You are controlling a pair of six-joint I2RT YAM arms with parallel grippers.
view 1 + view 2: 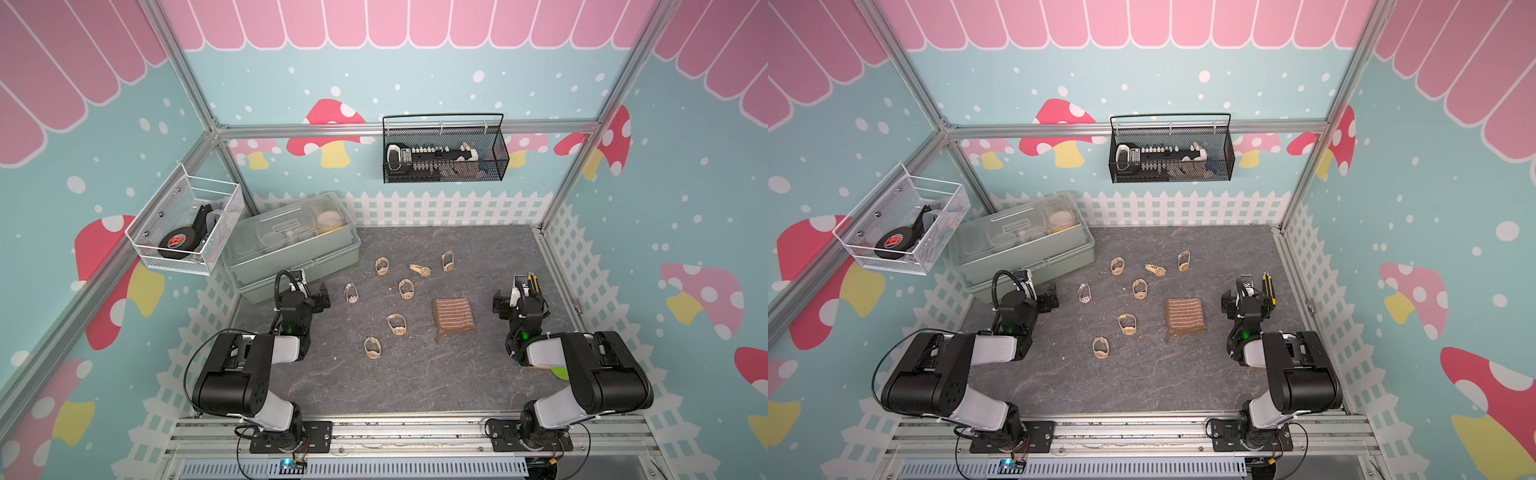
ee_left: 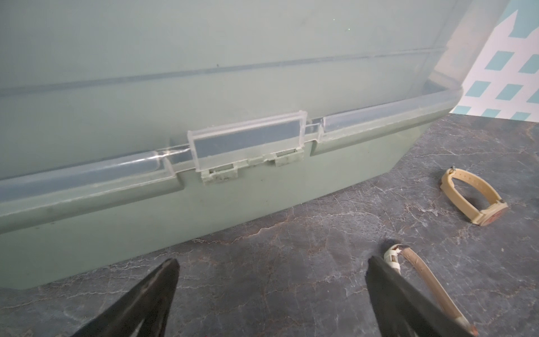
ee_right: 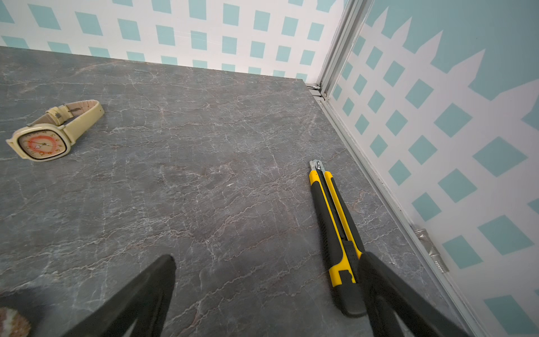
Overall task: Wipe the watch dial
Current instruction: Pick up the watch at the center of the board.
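progress: judged not started; left to do: take cloth, steady one watch, rub its dial
table (image 1: 415,382): grey marble top, carried everything below
storage box (image 1: 291,245): sat at 10 o'clock, lid latched, directly ahead of left gripper; blocked reach that way
black wire basket (image 1: 444,149): hung on back wall at 12 o'clock, clear of work area
white wire basket (image 1: 187,220): hung on side wall at 9 o'clock, also clear
cloth (image 1: 454,316): lay folded at 3 o'clock of table centre, apart from every watch, near right arm
left gripper (image 2: 271,264): jaws stood wide apart, held nothing; one watch strap lay just beside a finger
right gripper (image 3: 267,259): jaws wide apart, held nothing
utility knife (image 3: 335,227): lay at 3 o'clock by side wall, at right gripper's finger; contact could not be told; likely snag
watches (image 1: 406,289): seven, scattered from centre toward 12 o'clock, all on table
dial (image 3: 40,144): faced up on one far watch, unwiped as far as visible
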